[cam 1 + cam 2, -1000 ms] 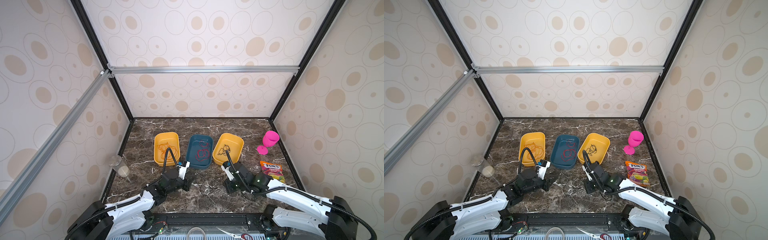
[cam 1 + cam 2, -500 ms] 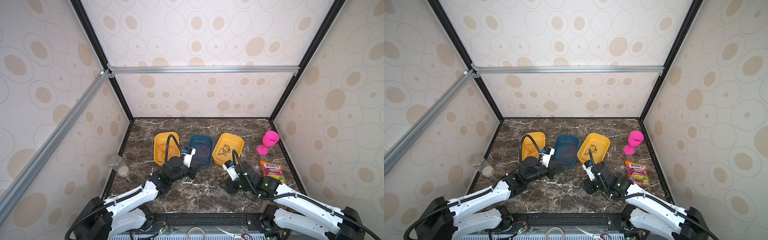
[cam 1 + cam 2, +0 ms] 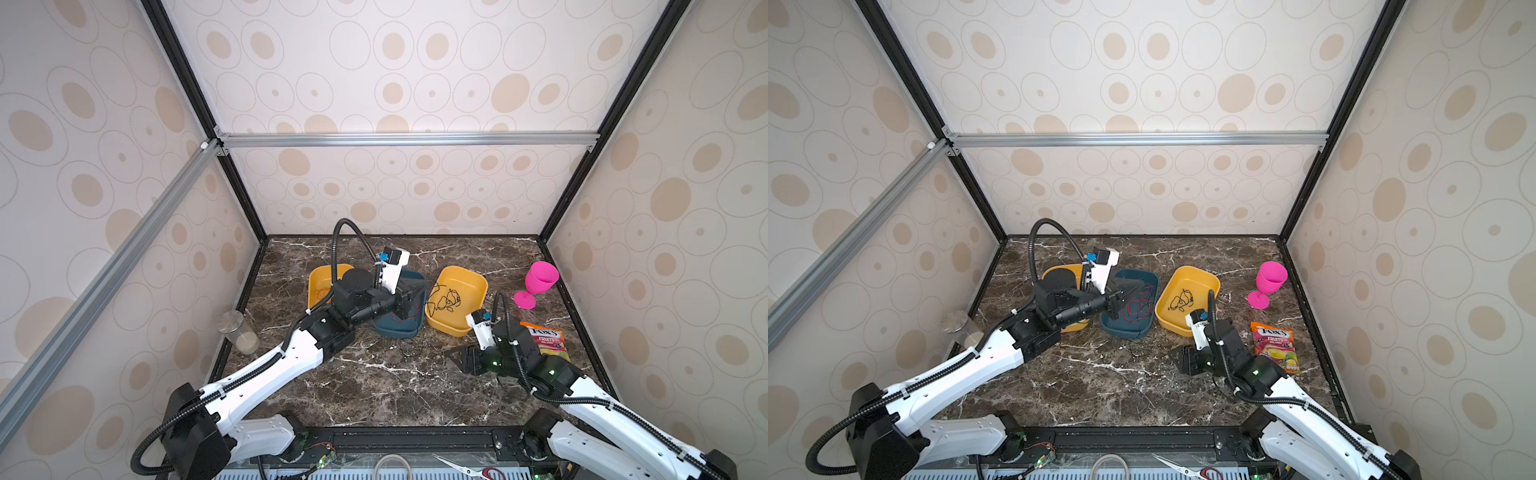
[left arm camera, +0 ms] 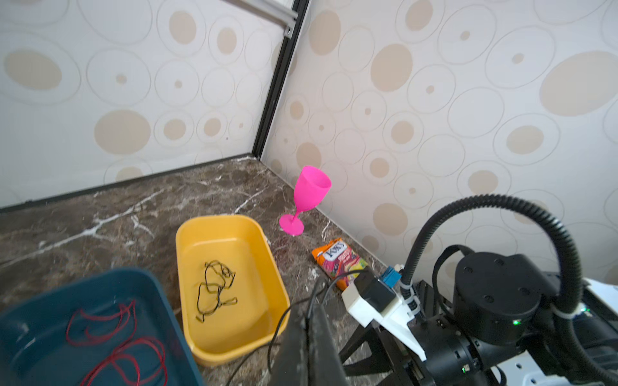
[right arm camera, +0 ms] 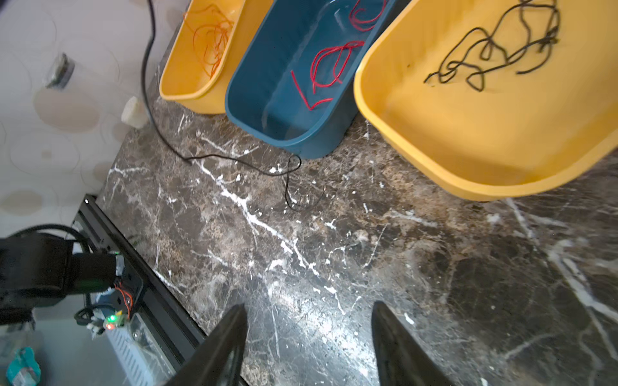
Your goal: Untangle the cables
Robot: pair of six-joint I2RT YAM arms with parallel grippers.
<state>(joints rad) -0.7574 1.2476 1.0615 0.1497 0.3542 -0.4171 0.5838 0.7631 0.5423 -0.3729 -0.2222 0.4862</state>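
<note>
Nearest to me, the right arm (image 3: pixel 582 399) sat low over the tabletop (image 3: pixel 395 386). The right jaws stood well apart in the wrist view, with only bare marble between the two dark fingers (image 5: pixel 227 344). A candy bag (image 3: pixel 546 338) lay just beside that arm.

Ahead of the fingers, a loose black cable (image 5: pixel 286 190) curled on the marble in front of the blue tray (image 5: pixel 301 143) and rose past its near corner, out of that view. The left arm (image 3: pixel 270 374) reached up over the blue tray. The left jaws were pressed together, and a thin black strand came out at their tip in the left wrist view, so I took them to be pinching the loose black cable.

Behind that, three trays stood in a row. The left yellow tray (image 5: pixel 190 90) held the orange cable (image 5: pixel 210 36), the blue tray held the red cable (image 3: pixel 1138 307) in loose loops, and the right yellow tray (image 3: pixel 453 330) held a tangled black cable (image 3: pixel 446 301).

Farther back on the right, a pink goblet (image 3: pixel 538 286) stood upright near the wall. A lidded jar (image 3: pixel 243 332) stood against the left wall.
</note>
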